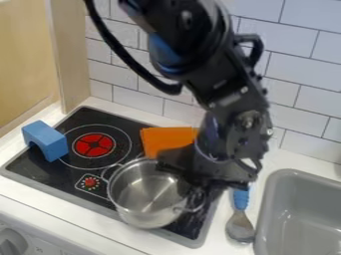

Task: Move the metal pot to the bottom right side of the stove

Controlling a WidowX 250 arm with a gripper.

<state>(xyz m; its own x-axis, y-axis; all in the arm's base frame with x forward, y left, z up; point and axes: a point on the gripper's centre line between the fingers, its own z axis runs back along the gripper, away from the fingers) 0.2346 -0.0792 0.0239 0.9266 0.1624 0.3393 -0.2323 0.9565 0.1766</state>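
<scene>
Metal pot (148, 196): sits upright near the front edge of the stove (37, 178), right of the small dial panel; open at the top, with a shiny bare bottom inside; one looped handle toward the upper left, another toward the lower right.
Black gripper (189, 183): hangs down over the pot's right side, close to the rim and the right-hand handle; cannot tell whether spread, pressed together or pinching the rim.
Black arm (233, 107): comes in from the top edge and slants down to the pot, with a dark cable looping off to the left.
Red burner (94, 145): lies at the back left of the black cooktop, ringed by a thin pale circle.
Red dial (90, 182): sits just left of the pot.
Blue block (45, 140): rests at the stove's left edge, arched underneath.
Orange cloth (163, 139): lies behind the pot, partly hidden by the gripper.
Blue-handled utensil (240, 225): lies on the white counter (223, 239), between the stove and the grey sink (299, 214).
</scene>
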